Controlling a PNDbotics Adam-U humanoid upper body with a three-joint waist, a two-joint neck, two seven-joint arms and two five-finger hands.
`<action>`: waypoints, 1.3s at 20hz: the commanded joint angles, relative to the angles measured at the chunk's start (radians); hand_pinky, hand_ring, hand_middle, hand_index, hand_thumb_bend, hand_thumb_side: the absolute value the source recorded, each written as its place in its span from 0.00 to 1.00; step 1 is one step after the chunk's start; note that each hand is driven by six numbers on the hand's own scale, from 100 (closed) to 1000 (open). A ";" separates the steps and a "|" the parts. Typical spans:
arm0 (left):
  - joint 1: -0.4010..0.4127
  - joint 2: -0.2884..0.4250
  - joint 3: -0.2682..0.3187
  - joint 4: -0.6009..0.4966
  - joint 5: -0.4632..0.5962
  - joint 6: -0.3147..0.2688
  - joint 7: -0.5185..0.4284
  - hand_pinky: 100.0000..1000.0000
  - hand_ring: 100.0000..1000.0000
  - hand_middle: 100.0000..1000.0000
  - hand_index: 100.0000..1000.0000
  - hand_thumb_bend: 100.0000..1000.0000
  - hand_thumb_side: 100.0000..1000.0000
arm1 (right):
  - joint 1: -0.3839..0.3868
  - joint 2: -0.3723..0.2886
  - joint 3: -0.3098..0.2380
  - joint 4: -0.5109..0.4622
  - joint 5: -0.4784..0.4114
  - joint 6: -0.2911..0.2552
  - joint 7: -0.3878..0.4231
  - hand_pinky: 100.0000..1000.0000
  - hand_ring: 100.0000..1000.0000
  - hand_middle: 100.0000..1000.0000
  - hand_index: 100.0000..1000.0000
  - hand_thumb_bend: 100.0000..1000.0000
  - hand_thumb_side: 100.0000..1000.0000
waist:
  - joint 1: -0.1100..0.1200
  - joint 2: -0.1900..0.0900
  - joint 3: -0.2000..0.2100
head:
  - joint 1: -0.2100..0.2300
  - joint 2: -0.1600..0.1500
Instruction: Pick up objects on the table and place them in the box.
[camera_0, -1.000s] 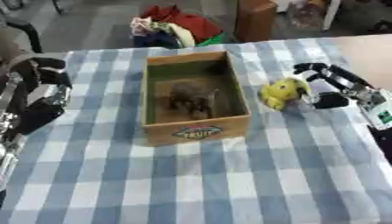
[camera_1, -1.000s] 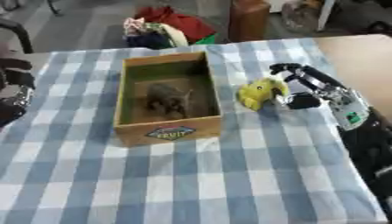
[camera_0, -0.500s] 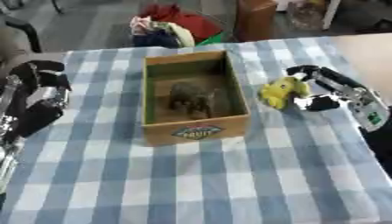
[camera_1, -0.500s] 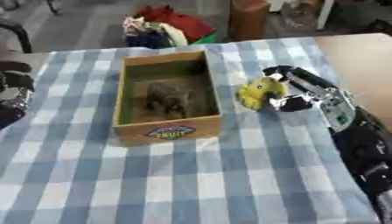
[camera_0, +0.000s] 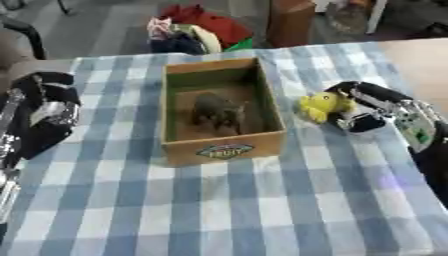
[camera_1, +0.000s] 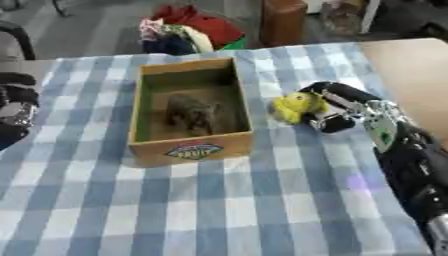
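On the far left of the worktop (camera_0: 262, 210), w/ its blue-and-white check cloth, the left robot hand (camera_0: 48, 107) hovers idle near the edge, fingers relaxed, holding nothing. Center-left sits the cardboard box (camera_0: 226, 148), open top, label on the near wall. A dark grey-brown toy (camera_0: 217, 111) already lies inside on the box floor.

Just right of the box, on the cloth, is the yellow plush toy (camera_0: 320, 105). It's near the box's right wall but not touching it, as far as can be seen. The right robot hand (camera_1: 337, 112) is at the toy's right side, fingers curled round toward it and touching, or nearly so. Can't tell whether they actually pinch the plush or only cup it. The toy looks to be resting on the worktop, not lifted.

Risks, as a guess:
- Plush is soft and rounded, so it may squash and slip out if only the fingertips catch it.
- A push instead of a grip could shove it into the box wall and shift the box.
- On the carry, a low lift could clip the box rim, as the wall stands between toy and opening.
- A drop onto the grey toy might leave the plush perched on the rim.
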 joint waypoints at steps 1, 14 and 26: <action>-0.008 0.012 0.009 -0.010 0.001 -0.003 0.000 0.71 0.61 0.63 0.70 0.00 0.17 | -0.006 -0.014 -0.003 -0.005 0.032 0.008 -0.021 0.71 0.87 0.47 0.72 0.00 0.04 | 0.000 -0.009 -0.001 | -0.001 -0.009; -0.004 0.011 0.010 -0.010 0.002 -0.004 0.003 0.71 0.61 0.63 0.70 0.00 0.17 | -0.024 -0.032 -0.002 -0.142 -0.097 0.023 -0.221 0.53 0.70 0.13 0.40 0.00 0.00 | -0.002 -0.015 -0.006 | -0.002 -0.010; -0.011 0.009 0.013 -0.041 0.007 -0.009 0.005 0.71 0.61 0.63 0.70 0.00 0.15 | -0.150 0.030 0.053 -0.266 -0.243 0.007 -0.100 0.55 0.71 0.14 0.41 0.00 0.00 | -0.007 -0.035 0.017 | -0.022 -0.003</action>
